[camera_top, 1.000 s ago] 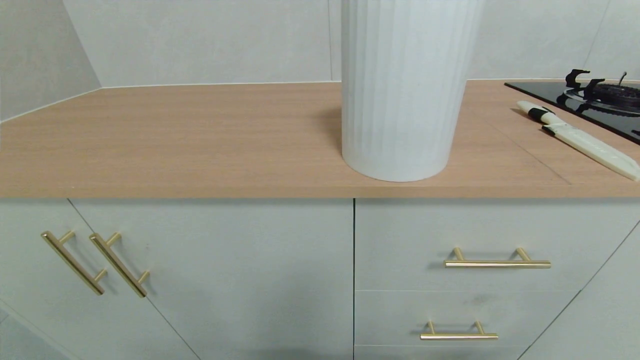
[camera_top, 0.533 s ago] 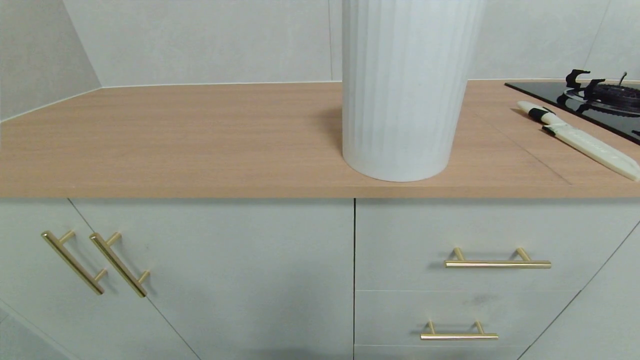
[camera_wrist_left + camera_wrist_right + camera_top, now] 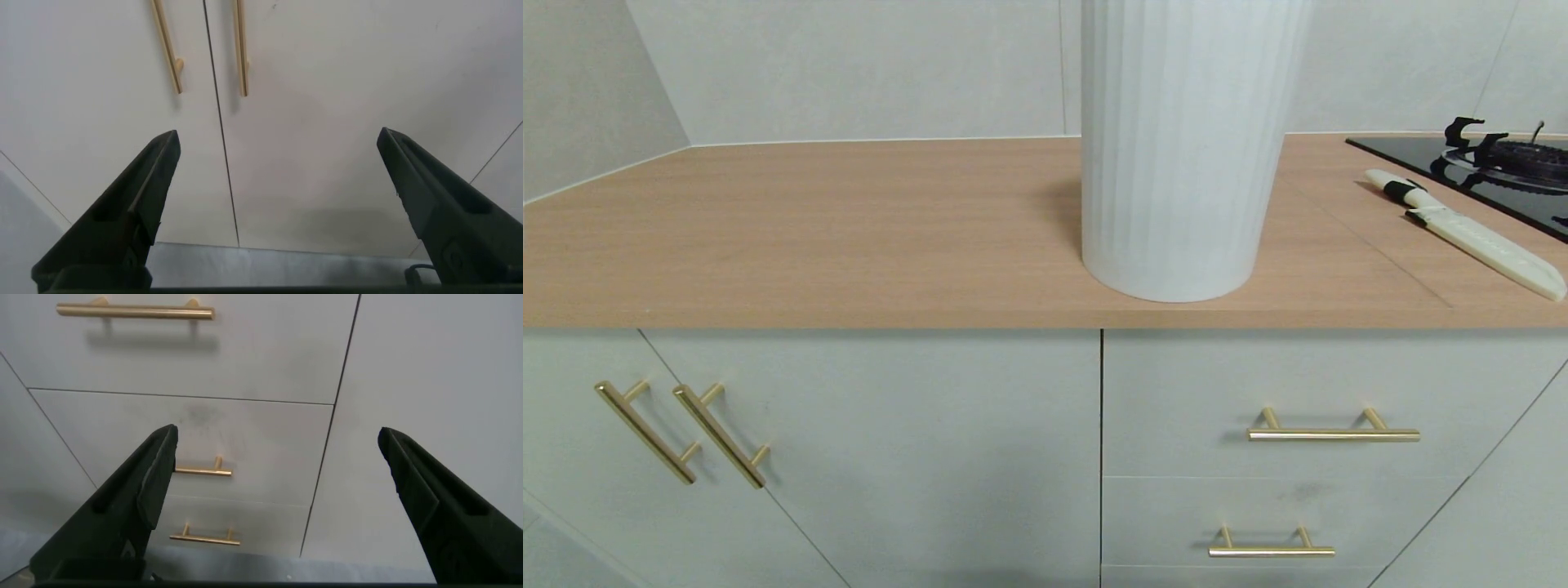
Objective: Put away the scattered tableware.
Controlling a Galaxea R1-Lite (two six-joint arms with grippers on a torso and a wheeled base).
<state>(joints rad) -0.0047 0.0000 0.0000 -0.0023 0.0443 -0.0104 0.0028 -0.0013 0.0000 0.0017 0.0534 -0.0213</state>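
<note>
Gaping wide and empty, my left jaws and right jaws face the cabinet fronts; the knife lies on the table near the ribbed bin.

No legible txt or nos.

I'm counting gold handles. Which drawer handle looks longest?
The top drawer handle, just under the countertop; the lower drawer handle beneath it looks shorter.

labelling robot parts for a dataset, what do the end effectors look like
The left end effector has two matte black, wedge-shaped fingers, broad at the base and tapering to narrow tips. The right end effector looks the same. No markings are visible on either.
</note>
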